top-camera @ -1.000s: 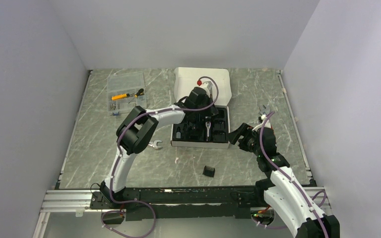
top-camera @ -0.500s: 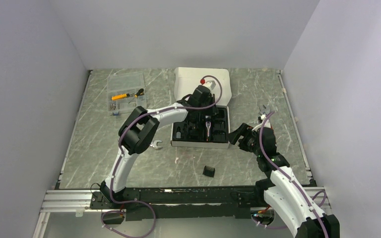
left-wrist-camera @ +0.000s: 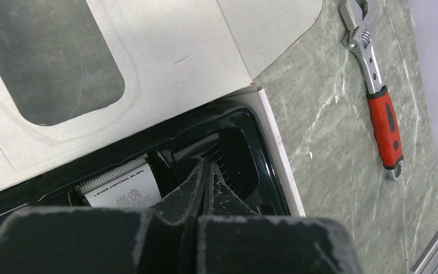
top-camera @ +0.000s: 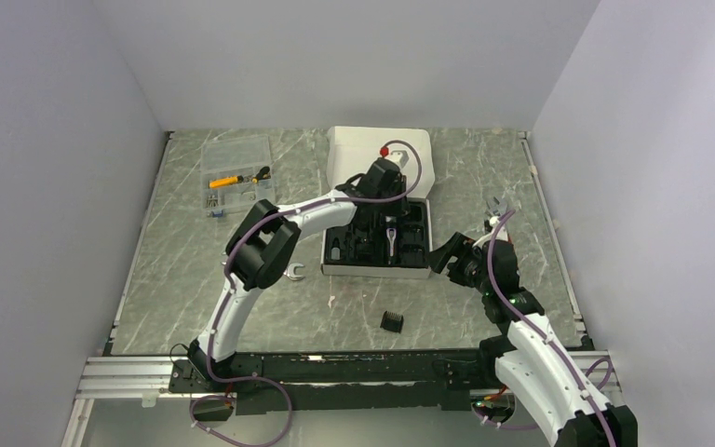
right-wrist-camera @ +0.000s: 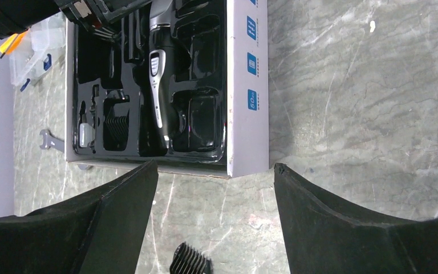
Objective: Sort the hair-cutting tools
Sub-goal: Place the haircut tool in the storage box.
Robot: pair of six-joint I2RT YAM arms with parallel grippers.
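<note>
My left gripper (left-wrist-camera: 206, 168), tips pressed together, sits just over a wide pocket at the corner of the black tray (left-wrist-camera: 262, 171), hemmed by the tray's wall and the white lid (left-wrist-camera: 165, 51) raised behind it. My right gripper (right-wrist-camera: 215, 166), spread wide, has bare marble table (right-wrist-camera: 348, 114) ahead, up to the box (right-wrist-camera: 248, 85). One comb attachment (right-wrist-camera: 191, 265) lies alone, open table all round.

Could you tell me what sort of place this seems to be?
Likely a robot test booth: plain grey walls box in a marble-patterned table, with two arms bolted to a rail at its near edge.
</note>
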